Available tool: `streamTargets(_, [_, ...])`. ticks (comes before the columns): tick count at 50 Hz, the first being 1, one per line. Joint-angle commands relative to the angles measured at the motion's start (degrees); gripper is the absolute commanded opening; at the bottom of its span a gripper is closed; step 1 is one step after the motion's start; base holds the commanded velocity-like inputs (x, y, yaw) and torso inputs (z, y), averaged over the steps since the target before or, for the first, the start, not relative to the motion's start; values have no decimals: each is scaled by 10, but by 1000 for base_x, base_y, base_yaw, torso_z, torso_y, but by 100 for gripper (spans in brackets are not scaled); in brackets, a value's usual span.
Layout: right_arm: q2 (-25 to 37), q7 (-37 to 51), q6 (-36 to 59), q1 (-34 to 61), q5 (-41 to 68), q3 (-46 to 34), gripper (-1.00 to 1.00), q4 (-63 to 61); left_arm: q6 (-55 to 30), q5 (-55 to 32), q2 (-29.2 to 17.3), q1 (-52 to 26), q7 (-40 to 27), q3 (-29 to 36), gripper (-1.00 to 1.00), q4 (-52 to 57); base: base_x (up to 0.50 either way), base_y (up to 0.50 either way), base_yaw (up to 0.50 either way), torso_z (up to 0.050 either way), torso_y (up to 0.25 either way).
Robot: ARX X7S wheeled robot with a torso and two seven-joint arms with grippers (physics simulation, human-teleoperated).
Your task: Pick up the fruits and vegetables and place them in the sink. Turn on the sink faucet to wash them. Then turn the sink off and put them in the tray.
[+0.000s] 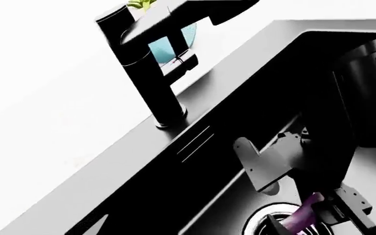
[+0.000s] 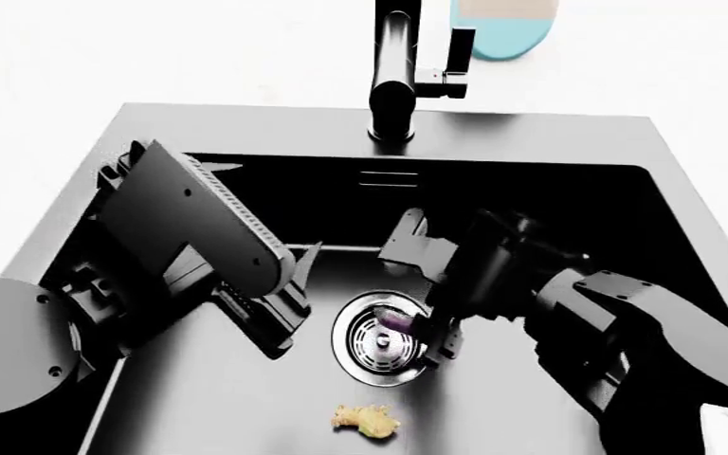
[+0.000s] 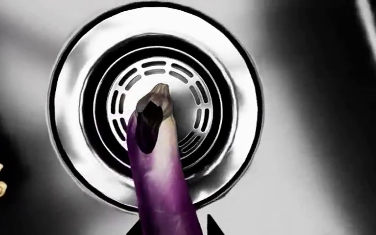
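Eggplant (image 3: 158, 181): purple, held in the right end effector (image 2: 440, 334), stem tip over the drain strainer (image 3: 155, 110).
Ginger (image 2: 366, 419): on the sink (image 2: 212, 398) floor, near the drain.
Left end effector (image 2: 291, 284): inside the basin, holding nothing, jaws apart.
Faucet (image 2: 393, 81): upright on the counter (image 2: 61, 66) behind the sink.

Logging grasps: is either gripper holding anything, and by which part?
The right gripper holds the eggplant by its rounded end, stem tip over the drain strainer. Left gripper holds nothing.

White counter (image 2: 111, 57): black sink (image 2: 136, 123) set in, faucet (image 2: 392, 95) on rim, plant pot (image 2: 503, 24) behind.
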Motion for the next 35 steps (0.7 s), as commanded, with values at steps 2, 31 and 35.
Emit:
streamTargets(2, [82,65,83,35,34,55,-100,-148,-19,14,11,-10,66,37,100,-5,0,0,0,0,0])
streamTargets(31, [140,144,165,69,56,120,-100,-252,-77,194,85,-171,366,253,100,-131,0,0,0,0,0])
streamTargets(35, [153,156,189,77,61,130,-100,-275,-47,219,90,-184,431,279,100,-162,0,0,0,0,0])
